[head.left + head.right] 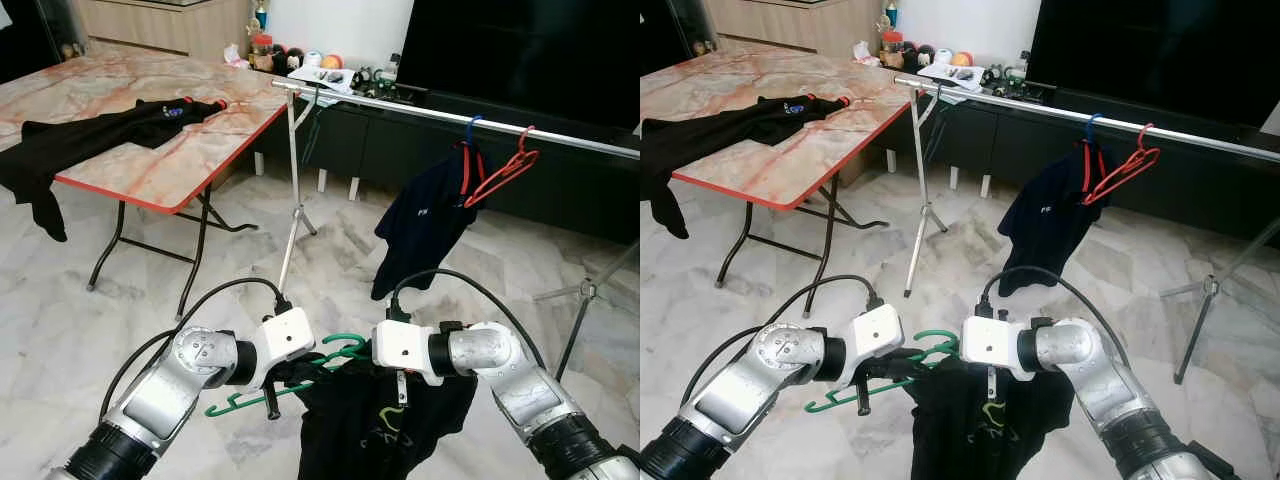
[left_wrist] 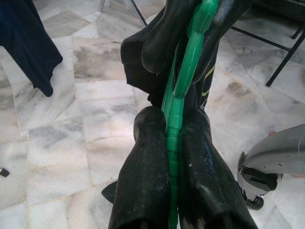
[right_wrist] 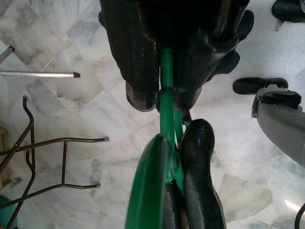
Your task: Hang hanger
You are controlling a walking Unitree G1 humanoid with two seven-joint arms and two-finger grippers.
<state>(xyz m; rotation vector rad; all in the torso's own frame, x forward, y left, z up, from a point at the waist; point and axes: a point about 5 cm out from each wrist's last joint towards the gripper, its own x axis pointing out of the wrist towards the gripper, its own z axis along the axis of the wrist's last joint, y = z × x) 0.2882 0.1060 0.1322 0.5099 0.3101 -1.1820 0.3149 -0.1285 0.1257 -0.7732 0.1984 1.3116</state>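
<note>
Marble floor lies beneath two arms meeting low in front. Left gripper has its jaws closed tight on the green hanger; right gripper pinches the same hanger, jaws closed. A black shirt droops from it. Beyond stands the metal rail holding a red hanger and navy shirt; the bench carries black clothing.
</note>
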